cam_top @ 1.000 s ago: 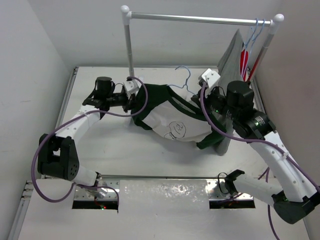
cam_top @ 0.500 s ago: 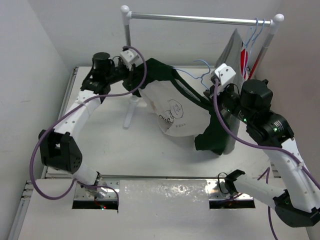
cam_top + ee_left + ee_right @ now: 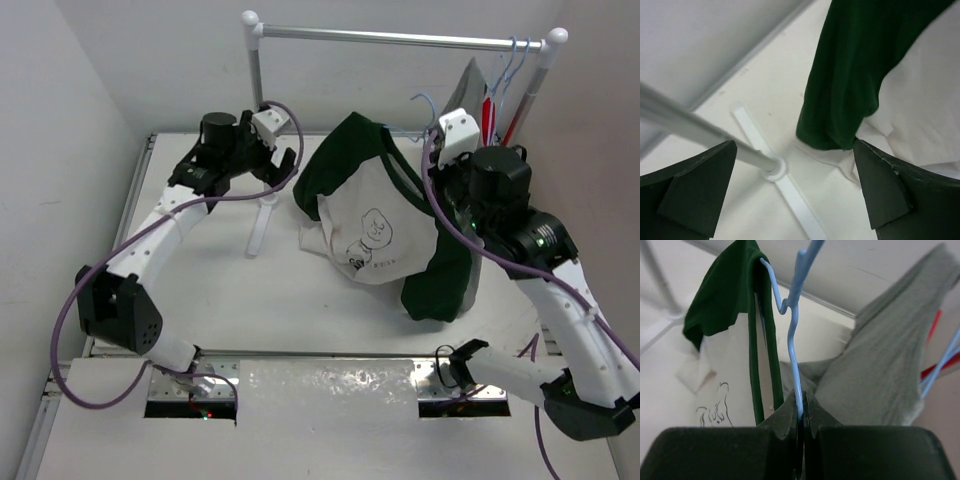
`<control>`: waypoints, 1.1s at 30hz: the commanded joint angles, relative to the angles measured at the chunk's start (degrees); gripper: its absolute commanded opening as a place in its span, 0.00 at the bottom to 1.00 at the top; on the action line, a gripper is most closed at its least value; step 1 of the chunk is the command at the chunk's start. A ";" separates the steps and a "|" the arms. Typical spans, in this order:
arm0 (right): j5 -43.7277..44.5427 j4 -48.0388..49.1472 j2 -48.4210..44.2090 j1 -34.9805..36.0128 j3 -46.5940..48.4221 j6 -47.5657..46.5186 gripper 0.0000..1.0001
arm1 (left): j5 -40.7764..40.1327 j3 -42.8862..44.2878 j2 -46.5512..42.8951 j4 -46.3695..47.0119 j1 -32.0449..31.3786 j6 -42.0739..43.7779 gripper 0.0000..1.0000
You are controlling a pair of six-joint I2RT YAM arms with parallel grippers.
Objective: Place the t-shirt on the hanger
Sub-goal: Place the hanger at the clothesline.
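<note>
**Left claw lets go; shirt now hangs from the right**

Freed within the last second, the left claw (image 3: 280, 168) stands spread wide beside the rack post (image 3: 256, 90), clear of the green sleeve just ahead. The right claw (image 3: 800, 412) is clenched on the hanger (image 3: 794, 340). The t-shirt (image 3: 375, 215) is draped from it, and its pale hem seems to reach the surface (image 3: 200, 290).

Only one shoulder looks seated on the wire. A tilt could let the shirt slide off, or it could snag the grey garment (image 3: 880, 365) close behind.

Compared with before, the hanger sits higher and nearer the rail, and the shirt hangs instead of being stretched between both arms.
</note>
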 commanded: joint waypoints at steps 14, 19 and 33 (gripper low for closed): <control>13.15 8.77 18.24 -8.84 22.79 4.92 0.00 | -4.53 -7.01 -12.78 0.12 0.40 4.32 1.00; 10.35 7.08 25.10 -12.61 29.57 7.38 0.00 | -5.84 -10.79 -13.39 0.65 0.40 4.32 1.00; 2.69 8.58 19.34 -14.82 11.68 10.54 0.25 | -8.74 -19.93 -15.06 0.92 0.40 5.99 1.00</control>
